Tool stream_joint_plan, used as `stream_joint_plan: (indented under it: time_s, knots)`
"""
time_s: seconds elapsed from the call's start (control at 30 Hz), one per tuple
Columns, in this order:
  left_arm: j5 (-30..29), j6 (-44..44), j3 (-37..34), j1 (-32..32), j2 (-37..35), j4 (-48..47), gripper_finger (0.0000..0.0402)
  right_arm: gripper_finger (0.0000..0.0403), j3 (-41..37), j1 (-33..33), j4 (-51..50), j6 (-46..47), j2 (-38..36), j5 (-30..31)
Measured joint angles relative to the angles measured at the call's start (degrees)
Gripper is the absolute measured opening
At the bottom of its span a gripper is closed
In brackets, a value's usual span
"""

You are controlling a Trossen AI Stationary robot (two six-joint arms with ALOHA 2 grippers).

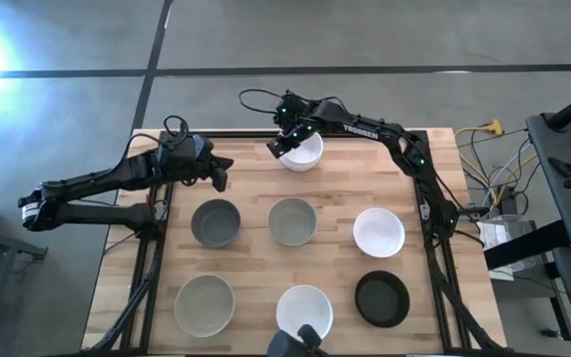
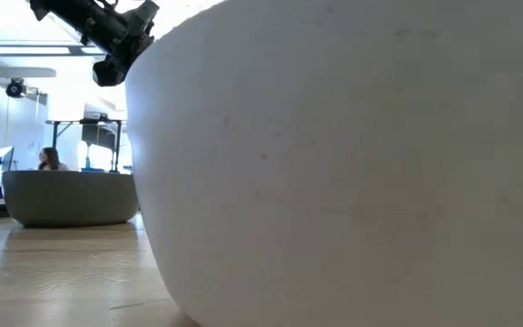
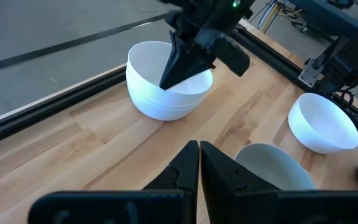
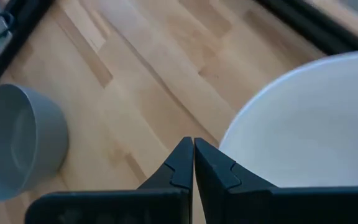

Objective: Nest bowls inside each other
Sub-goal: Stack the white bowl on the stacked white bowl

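Left gripper (image 1: 221, 177) is seen clenched shut with nothing in it, parked over the table's (image 1: 335, 248) back-left corner, well apart from any bowl; its fingers (image 3: 188, 165) are pressed flat together in its own wrist view. Moving rightward along the back edge, a stack of white bowls (image 1: 302, 151) is found, nested layers showing at its side in the left wrist view; the right gripper (image 1: 278, 147) is held just over that stack's left rim, also closed tight and empty, tips together beside the rim in its wrist view.

Middle row, left to right: a darker grey bowl (image 1: 215, 222), a lighter grey bowl (image 1: 292, 221), then a lone white bowl (image 1: 379, 232); all are kept apart from each other.

Front row, left to right: a pale grey bowl (image 1: 204, 303), a white front bowl (image 1: 304, 309) that pretty much fills the low view, and a black bowl (image 1: 382, 298); none of these is nested yet.
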Motion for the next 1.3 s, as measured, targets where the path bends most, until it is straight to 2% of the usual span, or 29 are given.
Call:
stream_joint_plan:
  time_s: [0.13,0.37,0.6,0.77,0.97,1.2,1.3]
  knots:
    - [0.00,-0.02,0.00,0.00,0.00,0.05,0.0000,0.0008,-0.64,0.00,-0.14,0.49,-0.22,2.70]
    - [0.00,-0.04,0.00,0.04,0.86,0.47,0.0000,0.0008,-3.32,-0.01,-1.54,0.93,0.16,2.86]
    - [0.18,-0.04,0.00,0.04,2.21,1.79,0.0000,0.0008,-0.96,0.00,-0.71,0.91,-0.28,2.80]
    - [1.86,-0.10,0.00,0.02,3.04,1.72,0.0000,0.0008,1.29,0.56,-2.05,-0.88,-0.81,2.74]
    - [6.11,-0.11,0.00,0.00,4.13,1.33,0.0000,0.0008,1.49,3.24,-8.24,-5.83,-6.30,3.09]
    - [10.66,0.07,0.00,-0.04,5.52,1.44,0.0000,0.0008,0.54,8.54,-21.77,-11.32,-14.51,14.79]
    - [13.89,0.06,0.00,-0.07,6.55,1.62,0.0000,0.0008,-1.30,10.83,-24.56,-11.20,-18.47,16.78]
